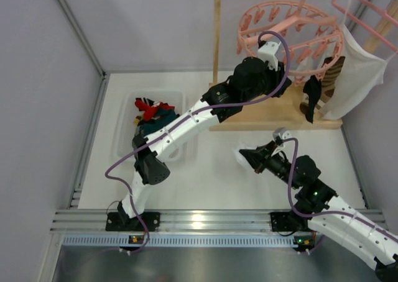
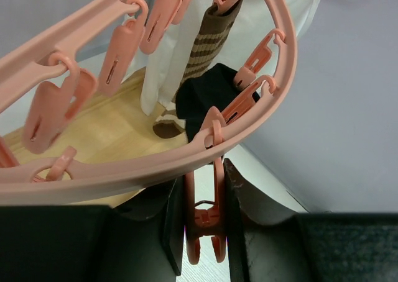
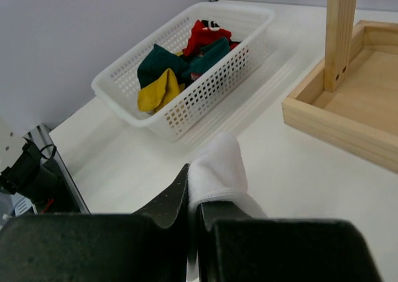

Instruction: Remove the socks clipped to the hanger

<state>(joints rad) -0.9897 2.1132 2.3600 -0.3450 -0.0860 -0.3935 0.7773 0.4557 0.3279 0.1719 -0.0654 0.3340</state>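
The round pink hanger [image 1: 289, 27] hangs from a wooden rail at the back right. A black sock [image 1: 313, 95] and a brown striped sock [image 1: 333, 77] are clipped to it. In the left wrist view the ring [image 2: 124, 170] crosses the frame, with the brown striped sock [image 2: 211, 40], the black sock [image 2: 208, 99] and a white garment [image 2: 165, 64] behind it. My left gripper [image 2: 202, 232] is shut on a pink peg [image 2: 208, 223] below the ring, and it reaches under the hanger [image 1: 295, 77]. My right gripper [image 3: 196, 195] is shut on a white sock [image 3: 214, 167] well above the table [image 1: 249, 156].
A white basket [image 1: 124, 133] at the left holds red, teal and yellow socks; it also shows in the right wrist view [image 3: 124, 102]. The wooden stand base [image 1: 273, 114] lies under the hanger. A large white garment [image 1: 360, 77] hangs on a plain pink hanger at the far right.
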